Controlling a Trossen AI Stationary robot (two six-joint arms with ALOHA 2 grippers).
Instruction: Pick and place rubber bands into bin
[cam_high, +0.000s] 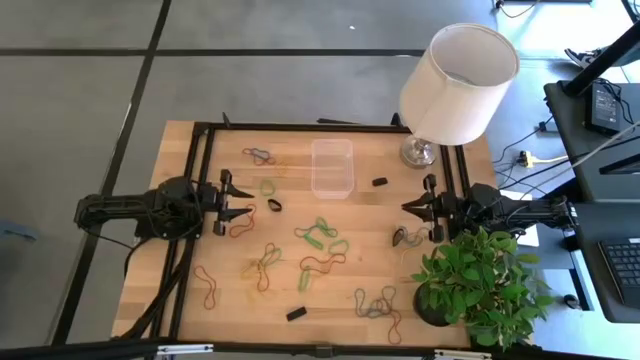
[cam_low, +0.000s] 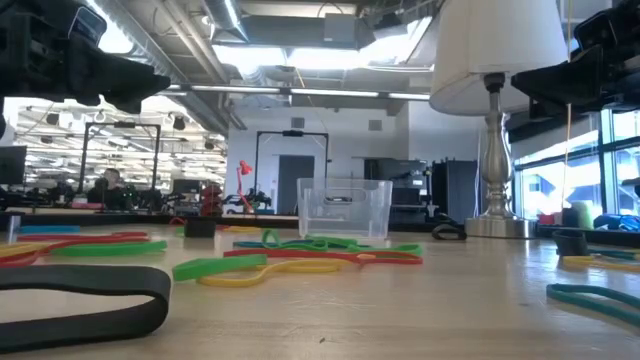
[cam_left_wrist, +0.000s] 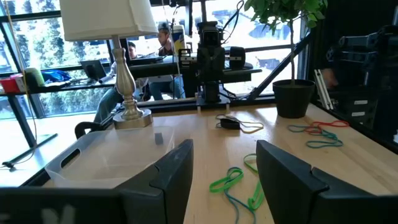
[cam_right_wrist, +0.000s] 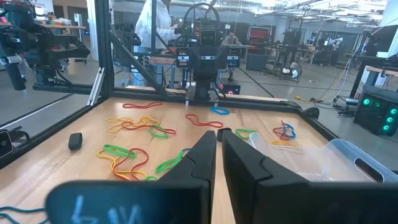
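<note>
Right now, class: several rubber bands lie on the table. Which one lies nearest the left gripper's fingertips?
The black rubber band, a small dark loop just off the left gripper, beside a green one. The other bands lie farther across the table.

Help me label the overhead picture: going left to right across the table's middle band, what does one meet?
Left gripper with its jaws open → black rubber band → clear bin → small black block → right gripper → potted plant, nearer the front edge.
</note>
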